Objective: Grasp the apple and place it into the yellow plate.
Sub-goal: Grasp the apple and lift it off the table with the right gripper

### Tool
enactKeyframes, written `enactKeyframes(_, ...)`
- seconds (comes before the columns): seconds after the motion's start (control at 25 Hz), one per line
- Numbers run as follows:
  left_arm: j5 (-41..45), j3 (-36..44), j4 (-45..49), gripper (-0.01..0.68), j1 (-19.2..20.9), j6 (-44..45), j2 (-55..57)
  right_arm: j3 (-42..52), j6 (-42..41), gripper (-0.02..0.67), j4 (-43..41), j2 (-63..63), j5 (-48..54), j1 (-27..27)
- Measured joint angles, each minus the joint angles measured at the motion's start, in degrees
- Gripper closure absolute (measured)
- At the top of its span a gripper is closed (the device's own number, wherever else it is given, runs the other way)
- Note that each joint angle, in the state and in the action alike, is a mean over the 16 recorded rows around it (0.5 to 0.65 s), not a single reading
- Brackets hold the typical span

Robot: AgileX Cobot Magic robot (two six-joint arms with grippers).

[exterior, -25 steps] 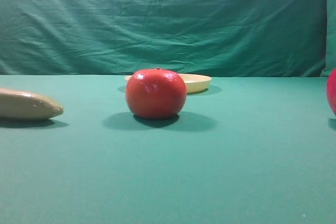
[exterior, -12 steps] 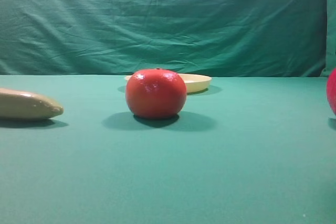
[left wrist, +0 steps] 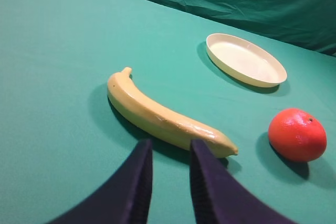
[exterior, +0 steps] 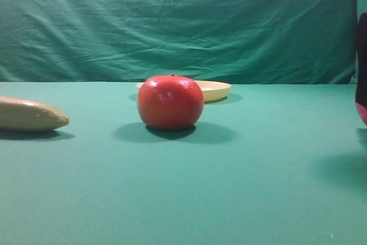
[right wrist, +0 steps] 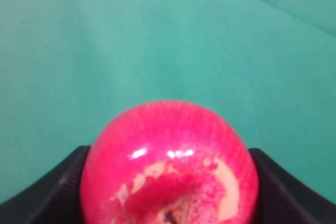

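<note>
R tool [right wrist: 169, 182]: jaws apart, one dark finger [right wrist: 50, 192] at 9 o'clock of the apple [right wrist: 169, 166] and the other at 3 o'clock. Fingers sit right against the apple's sides in the R wrist view; actual contact or clamping cannot be told. Apple: glossy pink-red, stem dimple facing the camera, resting on the green table [right wrist: 157, 35]. In the exterior high view only a sliver of the apple [exterior: 362, 113] shows at the 3 o'clock edge, with the dark tool body in front of it and the arm's grey part at the 1 o'clock corner.

L tool [left wrist: 169, 174]: two dark fingers close together w/ a narrow gap, nothing between them, hovering over the table. Just beyond its tips lies a banana [left wrist: 163, 116], tip pointing to 4 o'clock. An orange-red round fruit [left wrist: 297, 135] sits at 3 o'clock of the banana, apart from it.

Yellow plate [left wrist: 245, 60]: at 1 o'clock of the banana in the L wrist view, nothing on it. In the exterior view the plate [exterior: 215, 90] is partly hidden behind the orange-red fruit [exterior: 170, 102], well apart from the apple.
</note>
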Motion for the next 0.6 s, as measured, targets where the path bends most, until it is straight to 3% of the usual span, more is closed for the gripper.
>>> enactKeyframes(0.28, 0.0, 0.0, 0.0, 0.516, 0.0, 0.0, 0.0, -8.6, 0.0, 0.15, 0.3, 1.0, 0.8, 0.1)
enactKeyframes(0.6, 0.0, 0.0, 0.0, 0.516, 0.0, 0.0, 0.0, -28.4, -1.3, 0.15, 0.8, 8.4, 5.3, 2.4)
